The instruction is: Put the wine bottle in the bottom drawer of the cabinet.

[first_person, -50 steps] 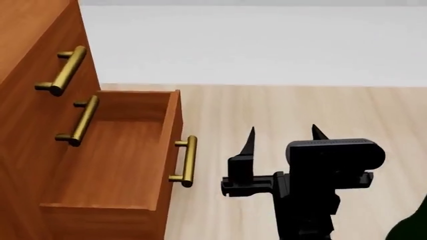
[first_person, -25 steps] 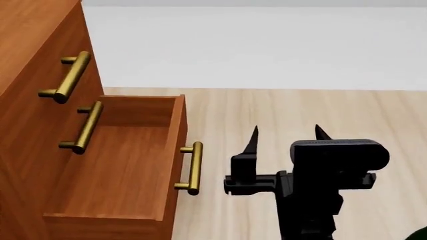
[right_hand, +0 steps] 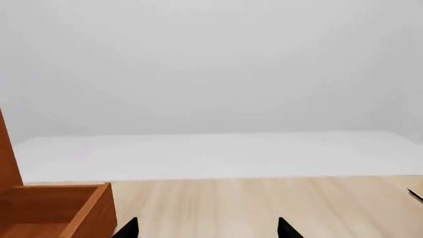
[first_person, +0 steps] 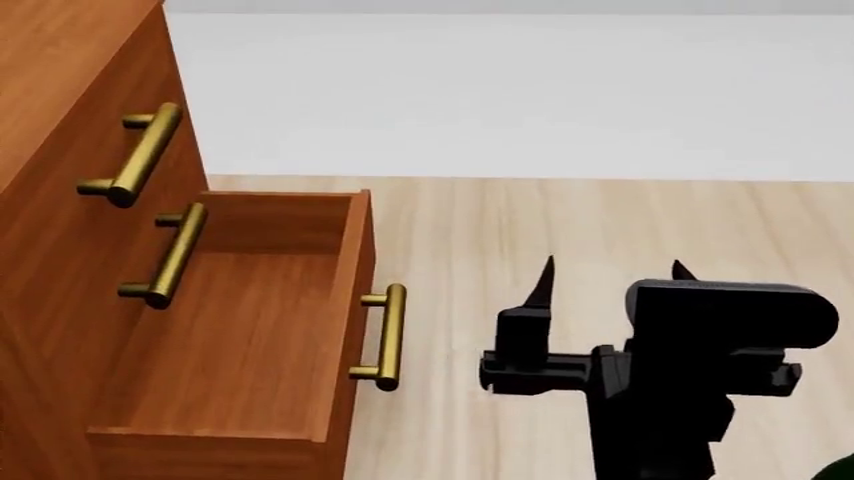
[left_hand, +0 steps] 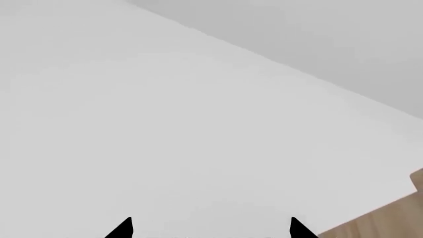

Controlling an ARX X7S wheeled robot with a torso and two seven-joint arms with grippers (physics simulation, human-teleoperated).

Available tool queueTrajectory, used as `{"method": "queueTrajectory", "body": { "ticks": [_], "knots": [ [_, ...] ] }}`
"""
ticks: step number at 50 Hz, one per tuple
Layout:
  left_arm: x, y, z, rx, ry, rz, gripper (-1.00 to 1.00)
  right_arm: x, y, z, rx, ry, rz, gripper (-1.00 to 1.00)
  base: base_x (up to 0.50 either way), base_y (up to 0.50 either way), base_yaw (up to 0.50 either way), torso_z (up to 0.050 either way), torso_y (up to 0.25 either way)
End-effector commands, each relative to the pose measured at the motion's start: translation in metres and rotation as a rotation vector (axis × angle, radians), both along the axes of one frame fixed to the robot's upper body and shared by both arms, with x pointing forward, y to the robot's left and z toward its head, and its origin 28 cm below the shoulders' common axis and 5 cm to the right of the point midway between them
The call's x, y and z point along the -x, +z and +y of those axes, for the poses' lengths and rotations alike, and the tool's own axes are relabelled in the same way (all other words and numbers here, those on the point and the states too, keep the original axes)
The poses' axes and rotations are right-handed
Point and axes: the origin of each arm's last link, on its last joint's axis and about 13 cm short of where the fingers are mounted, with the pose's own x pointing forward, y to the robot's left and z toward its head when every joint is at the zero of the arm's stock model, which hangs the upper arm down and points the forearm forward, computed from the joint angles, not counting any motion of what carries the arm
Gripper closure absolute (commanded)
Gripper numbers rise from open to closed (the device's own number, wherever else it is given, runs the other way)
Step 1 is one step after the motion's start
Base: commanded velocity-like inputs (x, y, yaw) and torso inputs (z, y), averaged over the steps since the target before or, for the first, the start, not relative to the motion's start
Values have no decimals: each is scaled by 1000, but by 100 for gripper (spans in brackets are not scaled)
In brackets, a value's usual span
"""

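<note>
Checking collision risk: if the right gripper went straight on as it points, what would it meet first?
Nothing nearby, it seems. The right gripper points over bare floor toward the far white wall. The drawer sits off to one side. Depth is unclear.

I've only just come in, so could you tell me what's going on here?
The bottom drawer of the cabinet is pulled out and empty. The right gripper hovers above the floor beside the drawer's handle, fingers apart and holding nothing. The left gripper is also open, shown only by its wrist view. A dark green sliver at the head view's corner may be the wine bottle, so it is not yet in the drawer.
</note>
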Motion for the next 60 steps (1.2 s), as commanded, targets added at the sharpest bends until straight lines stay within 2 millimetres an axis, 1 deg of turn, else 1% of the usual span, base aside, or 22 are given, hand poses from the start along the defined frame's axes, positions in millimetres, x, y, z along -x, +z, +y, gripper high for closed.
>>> {"method": "queueTrajectory", "body": {
  "ticks": [1,3,5,7,13,15,17,20,21,26,28,31,37,39,43,46,48,54,56,57,59,60],
  "knots": [
    [-1,0,0,0,-7,9,-100,19,14,-12,-5,-60,42,-100,0,0,0,0,0],
    [0,3,0,0,-7,11,-100,22,17,-14,3,-71,46,-100,0,0,0,0,0],
    [1,-2,-1,0,-6,12,-100,27,21,-16,-24,-74,64,-100,0,0,0,0,0],
    [1,1,0,1,-6,14,-100,30,23,-18,-39,-74,67,-100,0,0,0,0,0],
    [1,0,1,-2,-13,20,-100,37,24,-22,-61,-81,114,-100,0,0,0,0,0],
    [0,-5,1,-2,-15,22,-100,41,23,-25,-71,-83,141,-100,0,0,0,0,0],
    [1,-2,1,-3,-13,25,-100,42,22,-27,-62,-94,154,-100,0,0,0,0,0],
    [2,-6,2,-8,-14,22,-100,48,25,-32,-93,-112,164,-100,0,0,0,0,0],
    [2,-3,2,-6,-12,20,-100,50,26,-33,-83,-120,161,-100,0,0,0,0,0],
    [2,-8,3,-1,-15,24,-100,60,23,-35,-79,-117,214,-100,0,0,0,0,0],
    [2,0,2,13,-15,36,-100,63,25,-37,-80,-124,224,-100,0,0,0,0,0],
    [2,4,2,-5,-16,24,-100,67,28,-40,-70,-136,237,-100,0,0,0,0,0],
    [2,0,1,6,-16,42,-100,76,35,-48,-64,-191,239,-100,0,0,0,0,0],
    [3,-5,1,6,-18,48,-100,78,32,-52,-50,-206,258,-100,0,0,0,0,0],
    [6,4,2,-2,-9,38,-100,84,29,-60,-54,-259,274,-100,0,0,0,0,0],
    [6,1,1,1,-6,45,-100,89,28,-65,-70,-288,274,-100,0,0,0,0,0],
    [5,-5,1,4,-11,49,-100,90,28,-66,-69,-300,275,-100,0,0,0,0,0],
    [5,0,1,7,-14,54,-100,95,28,-71,-72,-329,284,-100,0,0,0,0,0],
    [5,-3,1,5,-12,51,-100,97,24,-73,-79,-352,295,-100,0,0,0,0,0],
    [6,1,1,9,-9,53,-100,98,19,-73,-57,-361,326,-100,0,0,0,0,0],
    [6,-4,1,6,-12,54,-100,103,13,-78,-70,-400,336,-100,0,0,0,0,0],
    [6,-2,1,7,-10,51,-100,103,13,-78,-70,-400,336,-100,0,0,0,0,0]
  ]
}}
